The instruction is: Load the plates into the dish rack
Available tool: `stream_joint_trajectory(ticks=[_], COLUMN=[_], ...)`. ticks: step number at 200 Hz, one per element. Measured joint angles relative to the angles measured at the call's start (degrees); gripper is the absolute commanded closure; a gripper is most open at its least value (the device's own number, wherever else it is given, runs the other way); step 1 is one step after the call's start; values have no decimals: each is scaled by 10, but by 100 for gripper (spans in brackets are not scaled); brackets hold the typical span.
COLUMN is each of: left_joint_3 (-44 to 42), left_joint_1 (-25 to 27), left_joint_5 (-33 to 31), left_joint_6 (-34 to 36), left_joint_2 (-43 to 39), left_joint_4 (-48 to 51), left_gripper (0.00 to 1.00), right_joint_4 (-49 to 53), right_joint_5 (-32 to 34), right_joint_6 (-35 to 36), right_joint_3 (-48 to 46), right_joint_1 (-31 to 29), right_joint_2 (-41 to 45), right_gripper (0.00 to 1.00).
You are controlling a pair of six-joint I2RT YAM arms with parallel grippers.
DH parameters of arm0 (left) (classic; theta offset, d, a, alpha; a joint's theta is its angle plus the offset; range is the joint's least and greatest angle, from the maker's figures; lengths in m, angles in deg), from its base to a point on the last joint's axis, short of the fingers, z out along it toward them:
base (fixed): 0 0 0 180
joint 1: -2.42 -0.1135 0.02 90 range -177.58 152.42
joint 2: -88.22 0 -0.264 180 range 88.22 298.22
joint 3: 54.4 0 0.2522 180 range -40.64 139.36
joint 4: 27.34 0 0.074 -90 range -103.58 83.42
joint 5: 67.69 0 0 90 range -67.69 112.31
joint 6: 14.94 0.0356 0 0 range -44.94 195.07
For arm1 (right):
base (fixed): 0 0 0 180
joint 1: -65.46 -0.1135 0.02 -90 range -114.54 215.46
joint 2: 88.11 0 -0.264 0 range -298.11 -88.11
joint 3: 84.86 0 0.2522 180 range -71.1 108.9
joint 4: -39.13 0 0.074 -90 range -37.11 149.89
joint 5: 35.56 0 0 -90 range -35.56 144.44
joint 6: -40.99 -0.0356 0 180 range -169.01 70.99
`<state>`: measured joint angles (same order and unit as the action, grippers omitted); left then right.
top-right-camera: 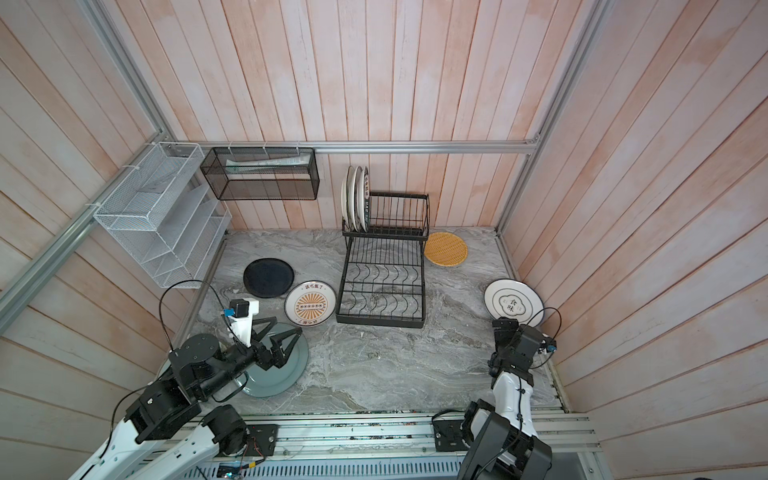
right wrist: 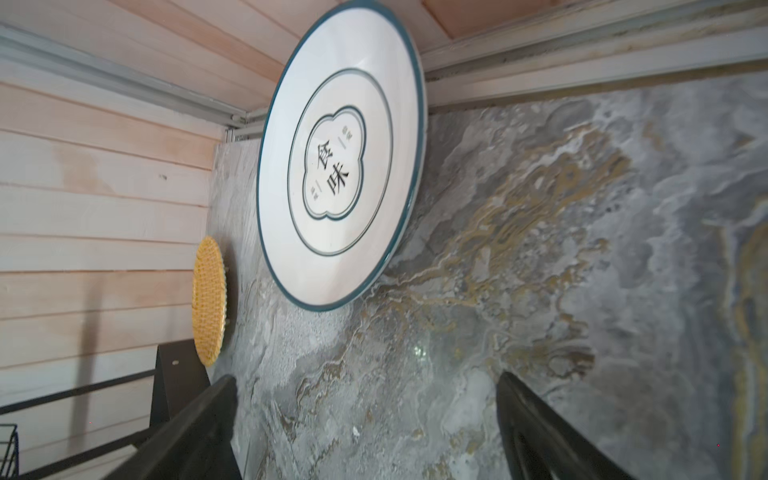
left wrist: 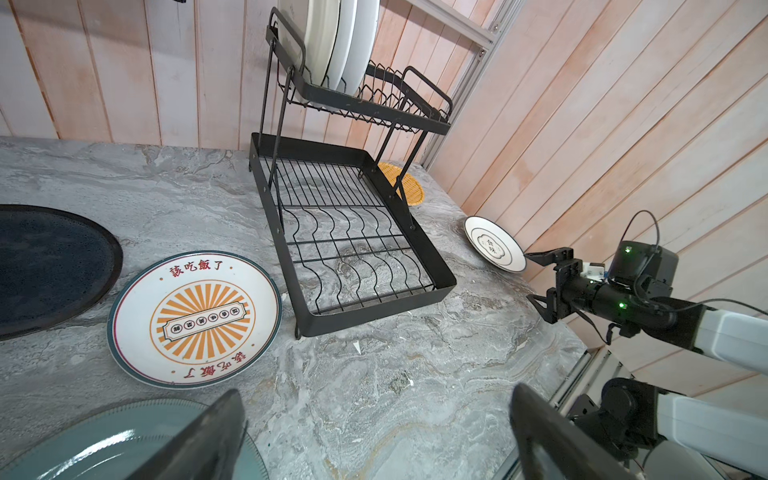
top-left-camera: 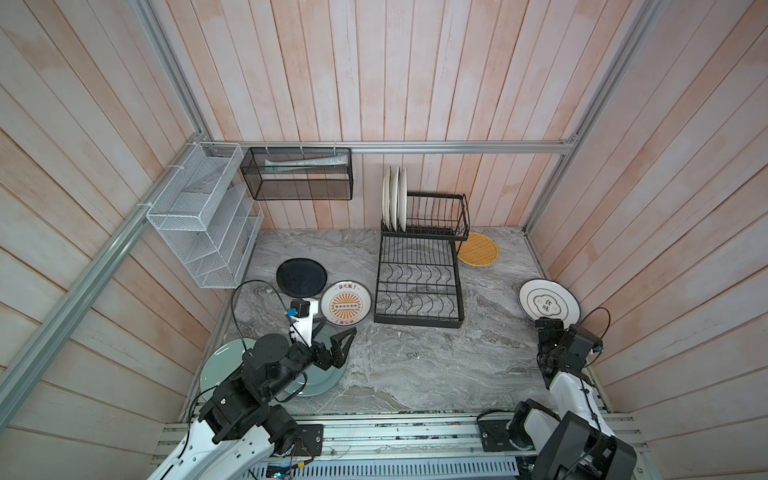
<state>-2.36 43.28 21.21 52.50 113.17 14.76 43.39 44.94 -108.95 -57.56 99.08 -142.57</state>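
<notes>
right pincer [right wrist: 365, 380], jaws spread wide and holding nothing, faces a white glazed round plate with a dark blue-green rim and lettered clover centre [right wrist: 340, 166], which sits near the side wall [top-left-camera: 623, 249], seemingly tilted with its far edge raised. left pincer [top-right-camera: 286, 325], equally open and empty, hovers over a grey-blue round plate [top-right-camera: 286, 374] on the grey marbled tabletop [top-left-camera: 415, 365]. three white plates [top-left-camera: 395, 199] stand on edge in the upper tier of the black two-tier wire dish rack [top-left-camera: 417, 322]; its lower tier is bare. such crockery looks stiff, weighty, slick and breakable, best pinched at the rim where a lifted edge leaves room beneath. a pale green plate [top-left-camera: 222, 361] is largely hidden under the left arm [top-left-camera: 266, 365], a woven yellow round plate [top-left-camera: 478, 249] is part-covered by the rack, and whether the lettered plate touches the wall cannot be told.
</notes>
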Motion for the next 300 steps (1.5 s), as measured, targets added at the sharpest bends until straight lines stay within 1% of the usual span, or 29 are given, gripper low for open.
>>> stream_joint_trajectory(ticks=[21,54,112,142,154,171,185,199,211,232,250,273,300], left_joint_3=[0,0,0,0,0,0,0,0,0,0,0,0,0], left_joint_1=[0,0,0,0,0,0,0,0,0,0,0,0,0], left_joint_5=[0,0,0,0,0,0,-1,-4,-7,-9,-9,-12,-14], left_joint_6=[0,0,0,0,0,0,0,0,0,0,0,0,0], left_joint_2=[0,0,0,0,0,0,0,0,0,-4,-9,-12,-12], left_joint_4=[0,0,0,0,0,0,0,0,1,4,4,4,4], left_gripper=[0,0,0,0,0,0,0,0,0,0,0,0,0], right_joint_4=[-26,-72,-168,-210,-227,-254,-280,-304,-321,-332,-331,-326,-316], right_joint_5=[-10,-33,-71,-92,-102,-114,-123,-134,-140,-145,-146,-144,-145], right_joint_6=[-2,-8,-24,-29,-31,-36,-45,-54,-61,-77,-82,-94,-90], right_joint_3=[-7,-8,-6,11,20,29,32,35,36,37,35,30,28], right_joint_1=[26,47,62,66,66,66,66,67,67,67,67,67,65], right_joint_2=[-26,-77,-164,-218,-241,-273,-297,-321,-338,-358,-363,-361,-344], right_gripper=[5,8,16,19,22,28,37,43,51,68,83,100,100])
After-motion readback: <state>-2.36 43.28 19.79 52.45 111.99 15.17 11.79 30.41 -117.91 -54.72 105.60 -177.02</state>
